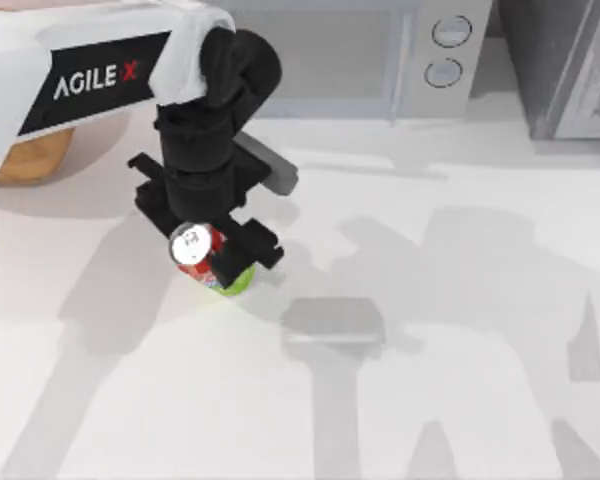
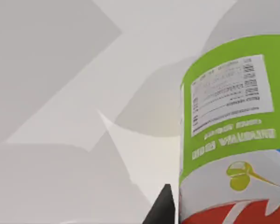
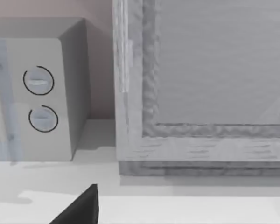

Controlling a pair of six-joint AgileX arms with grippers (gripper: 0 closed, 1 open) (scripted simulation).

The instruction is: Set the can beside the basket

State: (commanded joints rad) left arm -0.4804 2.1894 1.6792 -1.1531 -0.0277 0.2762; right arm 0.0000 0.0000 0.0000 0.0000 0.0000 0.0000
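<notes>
- The left pincer (image 1: pixel 212 252) pinches the can (image 1: pixel 206 255) left of the surface's (image 1: pixel 430 400) centre, right of the basket (image 1: pixel 30 155).
- Probably light, stiff, slick; hold its sides.
- Right arm idles; its pincer's state: cannot tell.

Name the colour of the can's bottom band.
Lime green, clearest in the left wrist view on the can.

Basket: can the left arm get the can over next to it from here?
Probably yes. The left gripper looks closed on the can, and bare table lies between it and the basket at the top view's left edge, half under the arm.
</notes>
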